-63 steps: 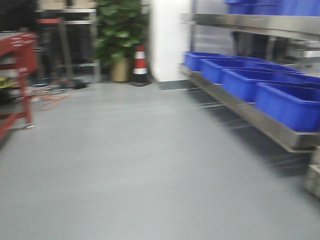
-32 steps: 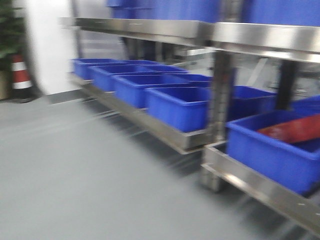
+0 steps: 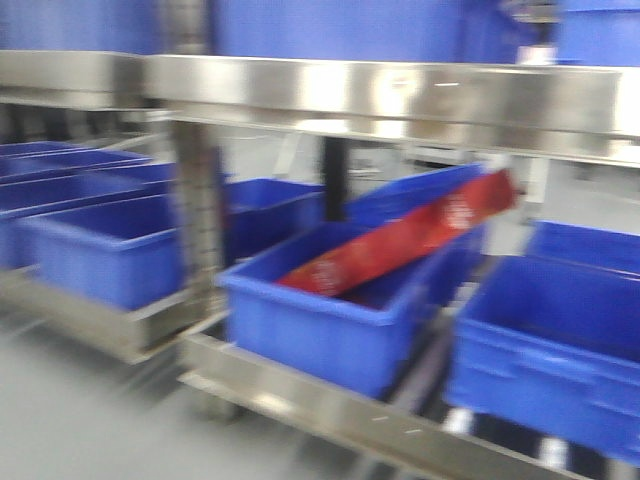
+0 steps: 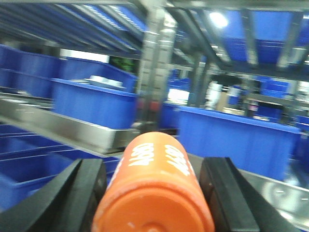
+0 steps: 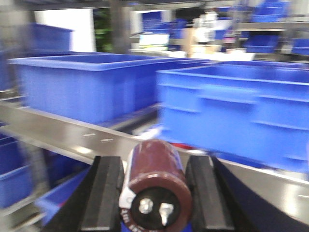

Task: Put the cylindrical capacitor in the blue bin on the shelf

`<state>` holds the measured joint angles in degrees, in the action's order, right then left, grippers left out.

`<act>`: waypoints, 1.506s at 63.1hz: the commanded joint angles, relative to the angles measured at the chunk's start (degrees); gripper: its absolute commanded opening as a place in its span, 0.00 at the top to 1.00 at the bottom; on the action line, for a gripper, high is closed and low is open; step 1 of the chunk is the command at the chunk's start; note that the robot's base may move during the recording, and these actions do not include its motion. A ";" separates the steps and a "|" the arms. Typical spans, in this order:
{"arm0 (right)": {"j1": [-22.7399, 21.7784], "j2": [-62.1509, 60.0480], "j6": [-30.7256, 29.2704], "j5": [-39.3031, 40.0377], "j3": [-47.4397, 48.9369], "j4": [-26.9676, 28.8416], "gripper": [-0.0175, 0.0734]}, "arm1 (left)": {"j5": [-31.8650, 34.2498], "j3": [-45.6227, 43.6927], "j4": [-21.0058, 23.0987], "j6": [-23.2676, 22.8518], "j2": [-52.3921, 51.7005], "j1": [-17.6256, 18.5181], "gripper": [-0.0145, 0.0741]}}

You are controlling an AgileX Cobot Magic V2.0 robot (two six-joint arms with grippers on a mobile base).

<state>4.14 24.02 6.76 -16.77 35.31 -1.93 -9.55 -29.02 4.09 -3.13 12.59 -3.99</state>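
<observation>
The right gripper [image 5: 152, 165] is clamping a brown capacitor [image 5: 154, 181] between its two black fingers [image 5: 104, 193], which are pressing on the can's round sides with no gap showing. The can is lying lengthwise in the jaws, its flat end with two screw terminals [image 5: 154, 208] facing back toward the wrist. The left gripper [image 4: 152, 166] is closed the same way on an orange cylinder [image 4: 154, 188] with white print, which I am guessing is a second capacitor, though no terminals are showing.

Both loads are hanging in the air in front of the shelf [image 3: 400, 95], on the near side of its shiny steel beam, and neither is over a bin yet as far as I can tell.

The brown can is looking rigid, smooth and fairly dense for its size. I would expect it to slip along its axis if the squeeze eased, so gripping mid-body across the curved wall seems right. The terminals are the part to spare from knocks.

Counting: two cylinders, one per gripper, and two terminals on the brown one. One red packet [image 3: 400, 245] is leaning in the blue bin [image 3: 320, 325] just below the beam. At least five bins are sitting below the beam, and blur is stopping an exact count.
</observation>
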 commanded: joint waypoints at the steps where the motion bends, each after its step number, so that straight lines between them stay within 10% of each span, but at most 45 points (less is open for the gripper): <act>1: -0.11 -0.17 -0.32 1.89 -0.05 -0.64 0.99 | 1.53 -0.09 0.23 -0.12 -0.30 0.32 0.96; 95: -0.11 -0.17 -0.32 1.89 -0.05 -0.64 0.99 | 1.53 -0.09 0.23 -0.12 -0.30 0.32 0.96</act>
<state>4.14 24.02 6.76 -16.77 35.31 -2.02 -9.55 -29.02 4.09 -3.13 12.59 -3.99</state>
